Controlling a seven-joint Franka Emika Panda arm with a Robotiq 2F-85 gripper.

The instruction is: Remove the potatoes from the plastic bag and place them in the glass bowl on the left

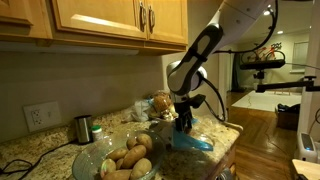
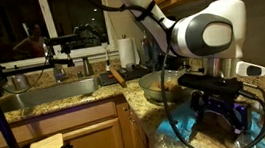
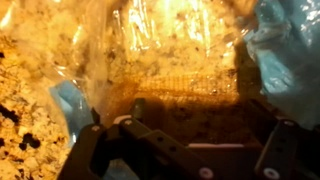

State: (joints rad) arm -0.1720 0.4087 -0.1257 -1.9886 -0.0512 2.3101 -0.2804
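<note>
From where I stand, the arm reaches down over the granite desk (image 1: 40, 150). Its gripper (image 1: 186, 124) is lowered onto the blue-edged plastic bag (image 1: 193, 143), which lies crumpled near the desk's edge. In the wrist view the gripper (image 3: 185, 122) has its jaws spread wide and released, with nothing clamped between them. Only the clear, wrinkled film of the bag (image 3: 170, 50) lies ahead of them. A brownish blur shows through that film, and I cannot tell whether it is a potato. Several potatoes (image 1: 130, 158) already lie piled in the glass bowl (image 1: 88, 158), which stands on the desk beside the bag. In an exterior view the bowl (image 2: 157, 85) sits just beyond the gripper (image 2: 222, 112), and a sink (image 2: 49, 93) is set into the desk farther along. Wooden cabinets (image 1: 100, 20) hang above.
</note>
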